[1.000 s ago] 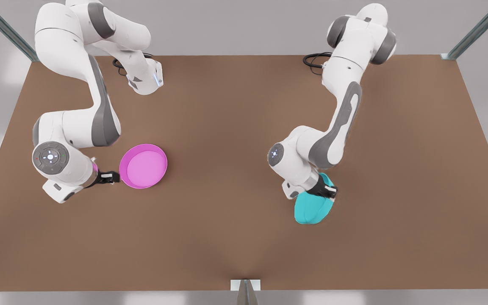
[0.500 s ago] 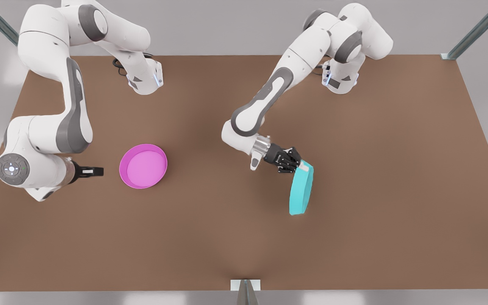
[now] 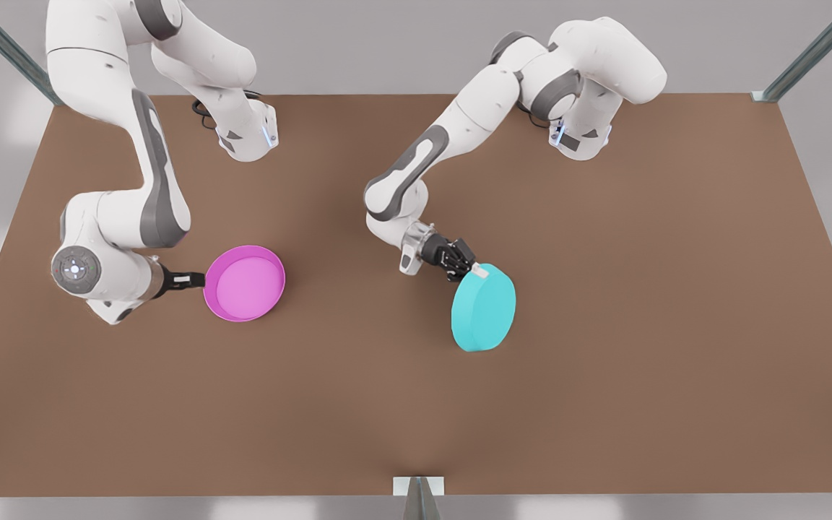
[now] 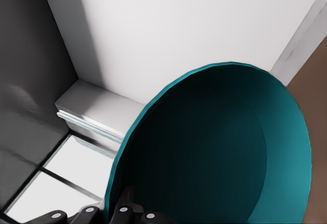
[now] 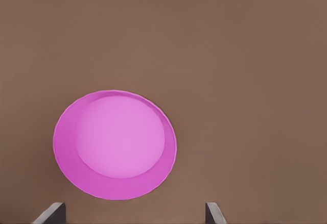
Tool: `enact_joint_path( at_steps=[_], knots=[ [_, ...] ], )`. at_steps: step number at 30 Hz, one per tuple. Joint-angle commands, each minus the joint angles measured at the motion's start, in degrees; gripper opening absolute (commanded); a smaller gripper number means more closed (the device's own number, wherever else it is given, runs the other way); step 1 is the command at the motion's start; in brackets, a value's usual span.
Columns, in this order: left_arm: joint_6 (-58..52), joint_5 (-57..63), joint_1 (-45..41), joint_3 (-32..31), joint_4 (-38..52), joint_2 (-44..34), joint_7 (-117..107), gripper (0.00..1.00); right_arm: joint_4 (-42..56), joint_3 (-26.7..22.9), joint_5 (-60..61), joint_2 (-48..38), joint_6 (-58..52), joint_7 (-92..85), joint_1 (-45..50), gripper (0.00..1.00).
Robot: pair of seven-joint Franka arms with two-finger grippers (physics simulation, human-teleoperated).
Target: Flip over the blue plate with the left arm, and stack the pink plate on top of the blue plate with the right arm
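On the front view's left, the right arm (image 3: 134,188) bends down over the brown table (image 3: 676,289) and ends in the right gripper (image 3: 186,277), a small black pincer held well above the table and tilted down toward it, pointing toward the front view's right. Its tip is still well above and short of the pink plate (image 3: 245,282), only lining up with the rim in the front view. In the right wrist view the two grey fingertips (image 5: 50,214) stand wide apart with nothing between them, and the pink plate (image 5: 115,143) lies ahead of them, flat on the table, hollow side up, its inside a lighter pink.

Toward the front view's right, well apart from that pincer, the left arm (image 3: 445,137) reaches down from the table's far edge to the left gripper (image 3: 475,271). This pincer is clamped on the rim of the blue plate (image 3: 484,307), which extends away from the fingers toward the table's near edge, tilted, with its flat plain underside facing the front camera. In the left wrist view the blue plate (image 4: 214,152) shows its dark hollow inside, the black fingers (image 4: 127,211) pinching its edge.

No brand, label or writing can be read on either plate, arm or the table.
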Motion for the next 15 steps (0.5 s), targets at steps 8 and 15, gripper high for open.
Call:
enact_joint_path(
  at_steps=[8,15],
  knots=[
    [0.16,-1.53,-0.89,-0.01,0.09,1.66,-2.02,0.59,-12.98,0.71,-0.09,-0.78,13.12,-0.74,-2.35,1.00],
    [-0.90,-4.35,-2.56,-0.10,0.44,2.46,-2.72,1.00,-21.25,18.90,3.78,-0.52,21.74,-7.33,-27.31,1.00]
  ],
)
